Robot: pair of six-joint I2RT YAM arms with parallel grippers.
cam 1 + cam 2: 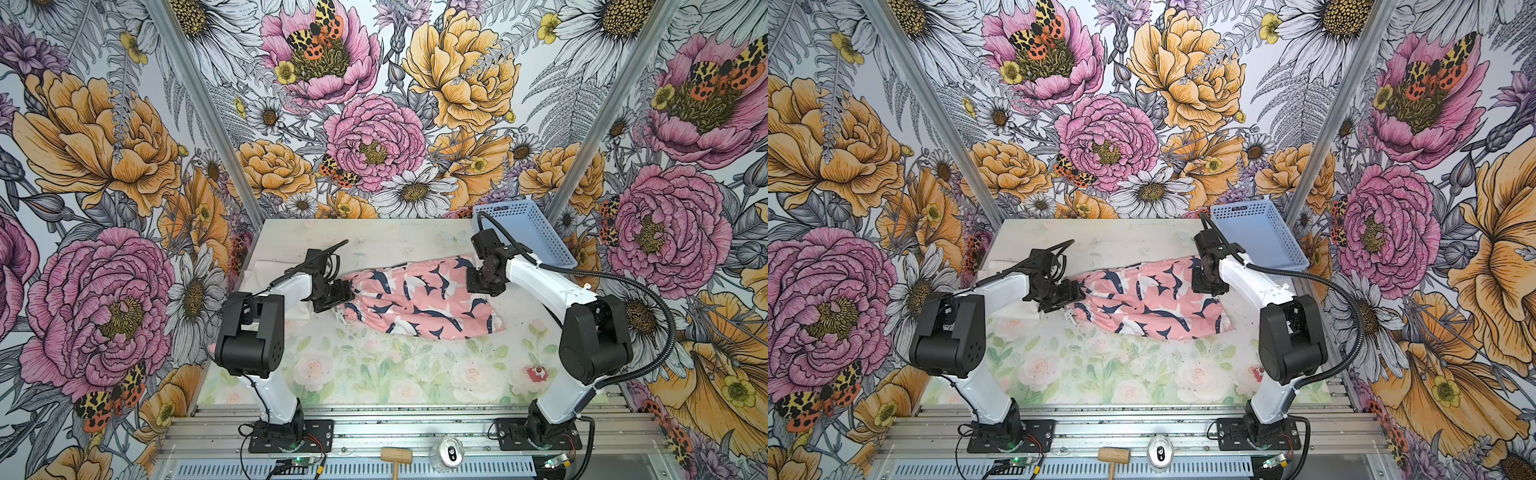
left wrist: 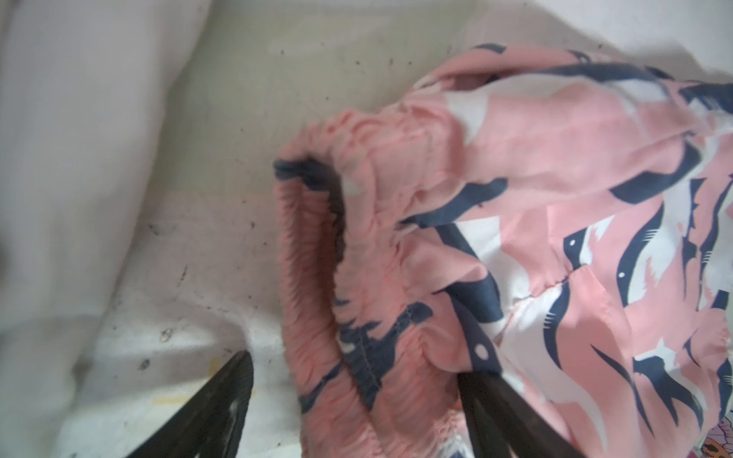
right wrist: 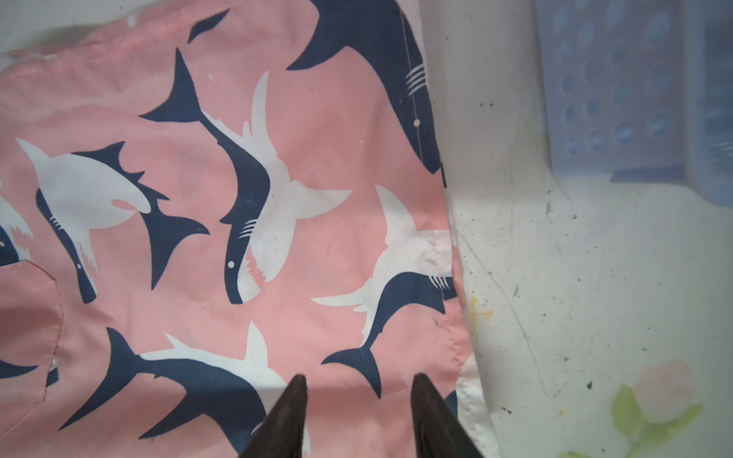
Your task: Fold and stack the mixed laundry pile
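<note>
The pink garment point(image 1: 419, 299) point(image 1: 1150, 301), printed with navy and white sharks, lies crumpled across the middle of the table. My left gripper point(image 1: 336, 297) point(image 2: 355, 366) is at its left end. It is open, with its jaws wide apart on either side of the gathered waistband point(image 2: 317, 277). Over the garment's far right hem point(image 3: 448, 238) hangs my right gripper point(image 1: 482, 282) point(image 3: 359, 376), open with nothing pinched. The white T-shirt point(image 1: 259, 270) point(image 2: 71, 158) lies at the far left, mostly hidden under my left arm.
A light blue perforated basket point(image 1: 523, 232) point(image 3: 618, 99) stands at the back right corner, close behind my right arm. The table point(image 1: 374, 365) has a pale flower print. A wooden mallet point(image 1: 396, 456) and a can point(image 1: 449, 451) rest on the front rail.
</note>
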